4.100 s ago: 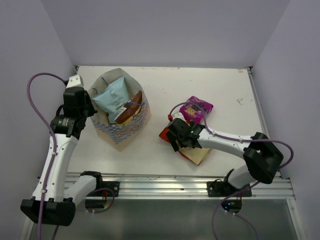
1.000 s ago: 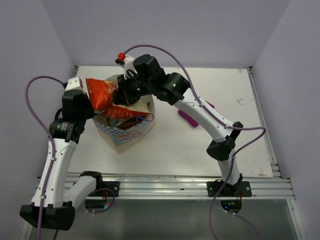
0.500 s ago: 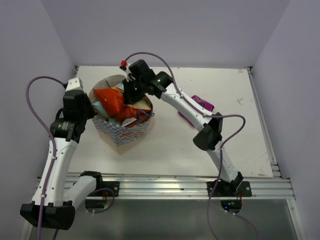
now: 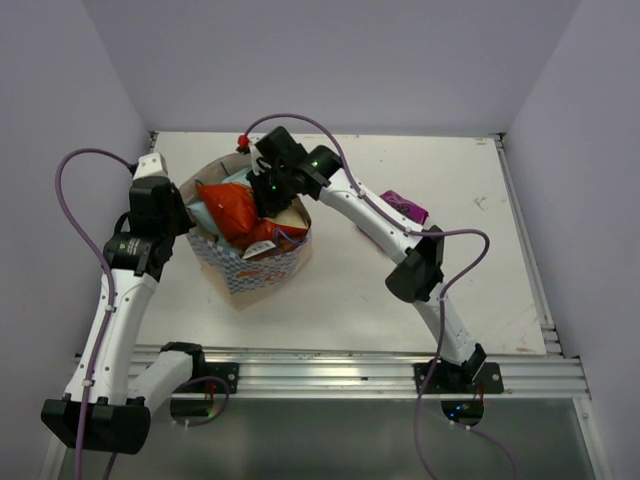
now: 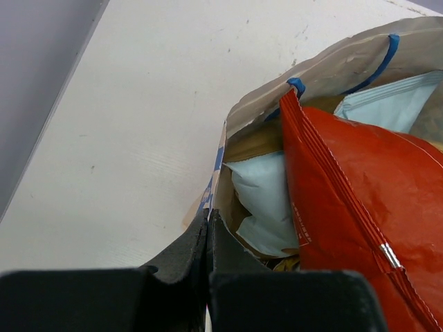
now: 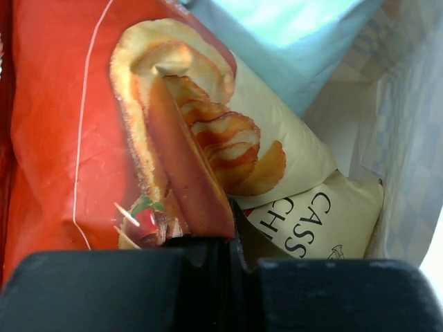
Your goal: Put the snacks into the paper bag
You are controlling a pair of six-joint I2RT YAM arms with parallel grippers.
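Observation:
The paper bag (image 4: 252, 272), check-patterned outside, stands at the table's left. My left gripper (image 5: 208, 221) is shut on its left rim (image 5: 220, 162), holding the mouth wide. My right gripper (image 6: 232, 216) reaches down into the bag from the far side, with a fold of the red-and-cream chip bag (image 6: 55, 124) pinched between its jaws. That packet (image 4: 232, 207) lies tilted on top of the light blue chip bag (image 5: 263, 200) and the brown chip bag with white lettering (image 6: 320, 223). The small purple packet (image 4: 405, 208) lies on the table to the right, partly hidden behind the right arm.
The right arm (image 4: 370, 215) arches over the table's middle from its base at the near right. Walls close in the table on the left, back and right. A metal rail (image 4: 330, 365) runs along the near edge.
The right arm lifted the red-and-cream chip bag from the table and carried it over the paper bag. In the last second it lowered the packet into the bag. The left arm stayed put.

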